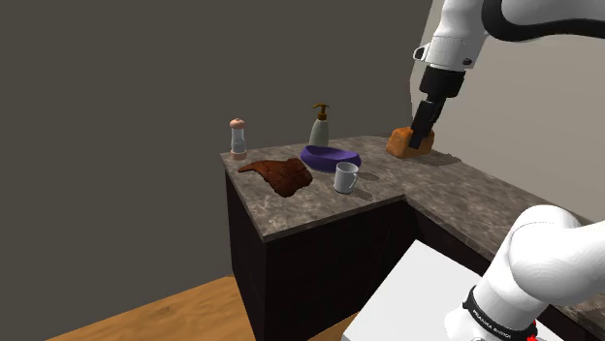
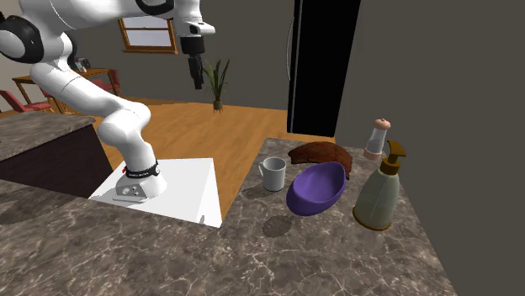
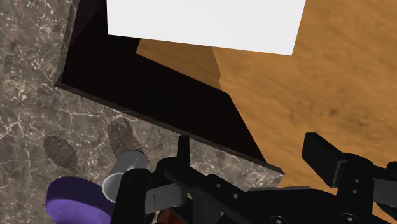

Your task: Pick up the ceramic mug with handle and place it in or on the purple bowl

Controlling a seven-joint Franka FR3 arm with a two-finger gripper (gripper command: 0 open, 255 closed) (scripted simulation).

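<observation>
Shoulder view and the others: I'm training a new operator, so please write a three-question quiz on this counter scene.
1. True or false: the mug already sits in the purple bowl.
2. In the shoulder view, what stands right behind the bowl? A) a pump bottle B) a kettle C) a stack of plates
3. Fill in: the gripper hangs high in the air, its fingers ____ and holding nothing.

Key:
1. False; it stands upright on the counter beside the bowl.
2. A
3. open
</observation>
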